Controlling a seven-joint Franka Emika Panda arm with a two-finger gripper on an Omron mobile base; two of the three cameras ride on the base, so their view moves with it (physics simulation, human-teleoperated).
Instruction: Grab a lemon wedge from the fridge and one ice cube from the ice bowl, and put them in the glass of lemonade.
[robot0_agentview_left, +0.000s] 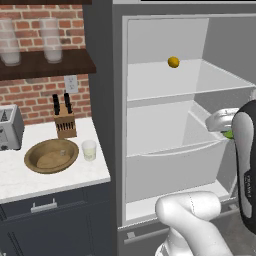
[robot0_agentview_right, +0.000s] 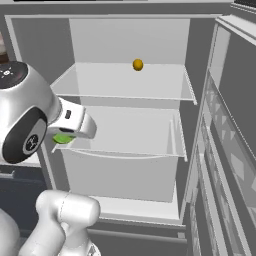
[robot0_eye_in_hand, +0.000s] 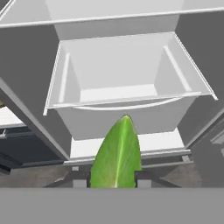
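The fridge (robot0_agentview_left: 106, 100) stands open, showing pale shelves and a drawer (robot0_eye_in_hand: 122, 109). My gripper (robot0_eye_in_hand: 113, 180) is shut on the lemon wedge (robot0_eye_in_hand: 117, 153), a yellow-green pointed piece that sticks up between the finger tips. From the base views the hand (robot0_agentview_left: 222, 121) hangs in front of the fridge's drawer, with the lemon wedge (robot0_agentview_right: 62, 138) peeking out under it. On the white counter to the left sit the brown ice bowl (robot0_agentview_left: 51, 155) with a tiny pale ice cube (robot0_agentview_left: 62, 153) in it, and beside it the small glass of lemonade (robot0_agentview_left: 89, 149).
A small round yellow fruit (robot0_agentview_left: 173, 62) lies on the fridge's upper shelf. The counter also carries a toaster (robot0_agentview_left: 10, 129) and a knife block (robot0_agentview_left: 65, 122). Two tall frosted glasses (robot0_agentview_left: 50, 40) stand on the dark wall shelf. The open fridge door (robot0_agentview_right: 230, 130) is at the right.
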